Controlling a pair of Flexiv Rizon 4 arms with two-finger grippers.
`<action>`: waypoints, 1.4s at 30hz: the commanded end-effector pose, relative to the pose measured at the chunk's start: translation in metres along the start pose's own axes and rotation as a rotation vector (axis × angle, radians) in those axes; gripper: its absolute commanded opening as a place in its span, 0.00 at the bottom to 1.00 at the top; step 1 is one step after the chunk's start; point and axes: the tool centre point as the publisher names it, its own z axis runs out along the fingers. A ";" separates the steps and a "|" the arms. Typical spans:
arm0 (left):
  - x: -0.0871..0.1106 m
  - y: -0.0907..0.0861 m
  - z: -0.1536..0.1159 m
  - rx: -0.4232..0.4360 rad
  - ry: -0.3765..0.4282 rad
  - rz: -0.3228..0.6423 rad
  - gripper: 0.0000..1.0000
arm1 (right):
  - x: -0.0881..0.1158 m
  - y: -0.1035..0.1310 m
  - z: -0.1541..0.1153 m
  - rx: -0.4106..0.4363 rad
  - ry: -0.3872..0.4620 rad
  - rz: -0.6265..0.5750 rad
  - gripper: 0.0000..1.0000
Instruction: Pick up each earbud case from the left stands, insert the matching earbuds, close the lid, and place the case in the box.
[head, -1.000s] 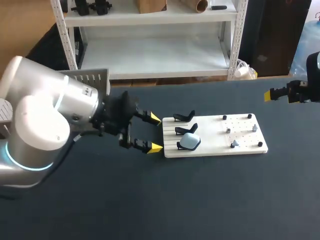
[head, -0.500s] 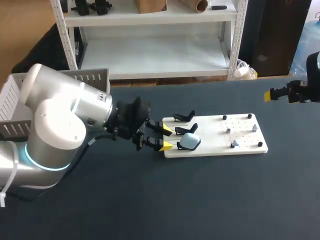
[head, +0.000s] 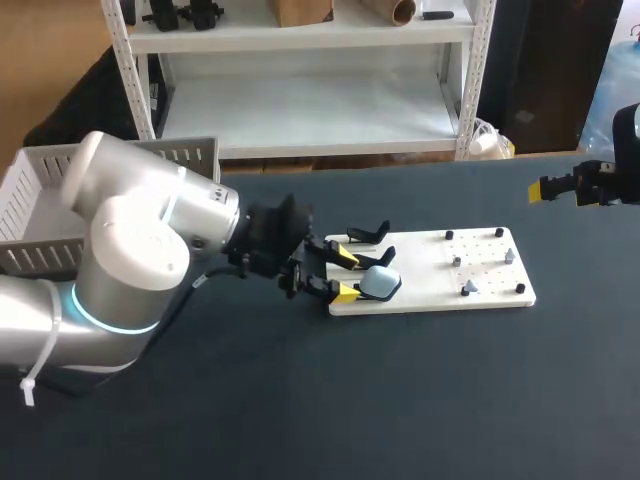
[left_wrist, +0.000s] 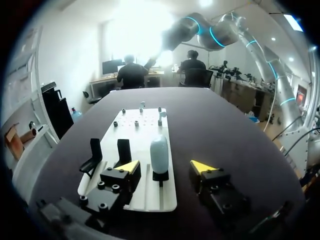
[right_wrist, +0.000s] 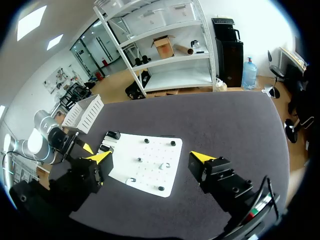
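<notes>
The left end effector (head: 347, 273) was held open at the board's (head: 430, 287) edge, the case (head: 380, 284) seated on its stand (left_wrist: 161, 177) just ahead; the right end effector (right_wrist: 152, 157) was spread wide, well apart.

Earbuds (head: 468, 289) on the white board (head: 425, 272) are too small to tell.

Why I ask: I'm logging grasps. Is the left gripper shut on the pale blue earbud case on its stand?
No: the left gripper is open, its fingers clear of the pale blue earbud case, which does sit on its stand. The left wrist view shows it.
</notes>
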 end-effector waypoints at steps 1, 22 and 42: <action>0.002 0.005 0.007 0.016 0.000 -0.004 0.61 | 0.000 -0.001 0.001 -0.003 0.000 -0.001 1.00; 0.002 0.008 0.028 0.045 -0.008 -0.069 0.47 | 0.000 -0.001 0.001 -0.003 0.000 -0.001 1.00; 0.000 0.006 0.036 0.042 -0.024 -0.083 0.42 | 0.000 -0.001 0.001 -0.003 0.000 -0.001 1.00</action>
